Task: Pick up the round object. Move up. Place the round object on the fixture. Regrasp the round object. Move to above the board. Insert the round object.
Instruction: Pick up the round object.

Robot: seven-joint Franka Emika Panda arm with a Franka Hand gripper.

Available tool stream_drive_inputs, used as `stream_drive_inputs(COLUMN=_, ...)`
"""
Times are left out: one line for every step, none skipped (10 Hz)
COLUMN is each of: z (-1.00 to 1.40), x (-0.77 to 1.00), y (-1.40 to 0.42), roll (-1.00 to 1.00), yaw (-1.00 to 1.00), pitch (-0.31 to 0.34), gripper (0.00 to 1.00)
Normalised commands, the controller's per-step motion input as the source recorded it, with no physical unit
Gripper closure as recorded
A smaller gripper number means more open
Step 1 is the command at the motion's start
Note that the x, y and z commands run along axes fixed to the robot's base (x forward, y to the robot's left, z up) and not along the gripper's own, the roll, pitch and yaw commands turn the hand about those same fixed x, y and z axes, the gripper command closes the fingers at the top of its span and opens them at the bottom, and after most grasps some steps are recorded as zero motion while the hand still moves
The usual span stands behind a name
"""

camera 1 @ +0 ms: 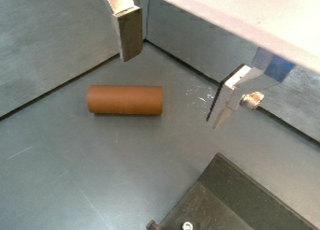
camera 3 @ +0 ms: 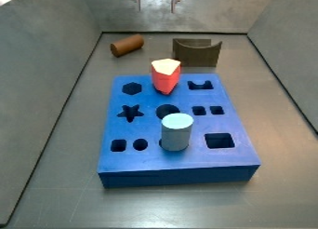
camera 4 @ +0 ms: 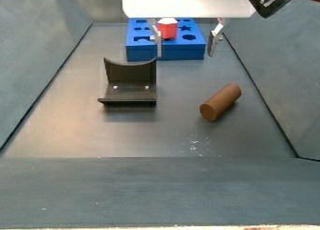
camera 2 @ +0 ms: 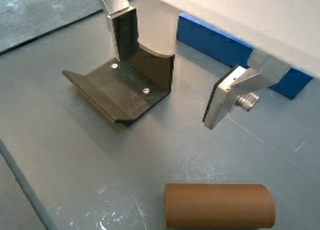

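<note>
The round object lies on its side on the grey floor, beside the fixture and apart from it, touching nothing. It is a plain brown, wood-coloured cylinder with flat round ends and no markings that can be made out.

The hand hangs above the floor near the round object with its two silver fingers spread wide and nothing between them. A wrist view shows the round object lying below the gap between the fingers, with only a corner of the fixture; a wrist view shows the fixture whole, its notch upward, and an edge of the board beyond it.

Only a side view shows the whole board, off to one side of both the fixture and the round object, carrying a red-and-white pentagonal peg and a pale cylinder. There the hand is cut off at the frame's edge, only its fingertips showing. In a side view the hand's body is a white block, largely out of frame.
</note>
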Motion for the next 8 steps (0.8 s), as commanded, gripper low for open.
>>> stream_drive_inputs(z=-0.61, x=0.00, y=0.11, roll=-0.22, yaw=-0.33, pitch=0.000, gripper=0.00)
stream_drive_inputs(z=-0.60, x=-0.07, y=0.29, roll=-0.14, yaw=-0.65, pitch=0.180, gripper=0.00)
stream_drive_inputs(z=-0.50, x=-0.12, y=0.15, roll=-0.03, yaw=-0.81, pitch=0.243, gripper=0.00)
stream_drive_inputs(z=-0.35, x=-0.20, y=0.09, roll=-0.03, yaw=-0.84, pitch=0.186, gripper=0.00)
stream_drive_inputs(z=-0.31, x=-0.28, y=0.09, roll=-0.01, yaw=-0.83, pitch=0.197, gripper=0.00)
stream_drive_inputs(z=-0.33, x=-0.41, y=0.12, roll=-0.15, yaw=-0.71, pitch=0.137, gripper=0.00)
stream_drive_inputs(z=-0.25, x=-0.48, y=0.07, roll=-0.56, yaw=-0.52, pitch=-0.057, gripper=0.00)
stream_drive_inputs(z=-0.21, x=-0.44, y=0.07, roll=-0.87, yaw=-0.38, pitch=-0.249, gripper=0.00)
